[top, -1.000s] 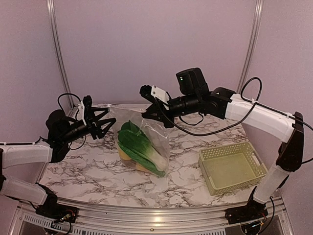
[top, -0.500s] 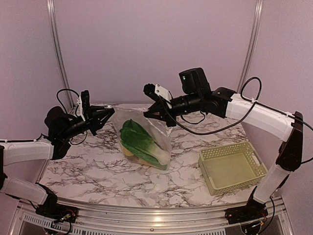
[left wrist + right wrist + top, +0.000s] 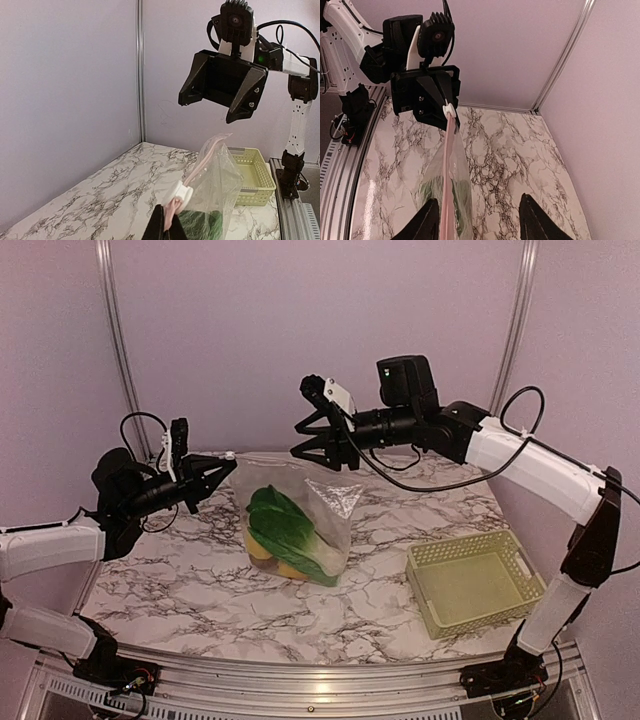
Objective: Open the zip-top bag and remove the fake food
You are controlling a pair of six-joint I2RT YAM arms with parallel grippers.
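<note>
— Right tool point(image 3: 322, 455) has lifted off the zip-top bag point(image 3: 322, 502) since a second ago?
— Yes; from above it hangs spread near the far edge. Left tool point(image 3: 228, 464) pinches the bag's top corner. The bag rests on the worktop point(image 3: 180, 590), left of centre, bok choy point(image 3: 285, 530) inside.
— Left wrist?
— Fingers point(image 3: 156, 229) pressed together on the zipper strip point(image 3: 197, 167).
— Right wrist?
— Spread, empty; the bag hangs below.

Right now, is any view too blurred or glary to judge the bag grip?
No. Top external: even light, faint sheen on the zip-top bag, table edge bowed. Left wrist: sharp; left pincer dark at frame bottom. Right wrist: right pincer fingers are soft dark silhouettes; bag blurs near lens.
</note>
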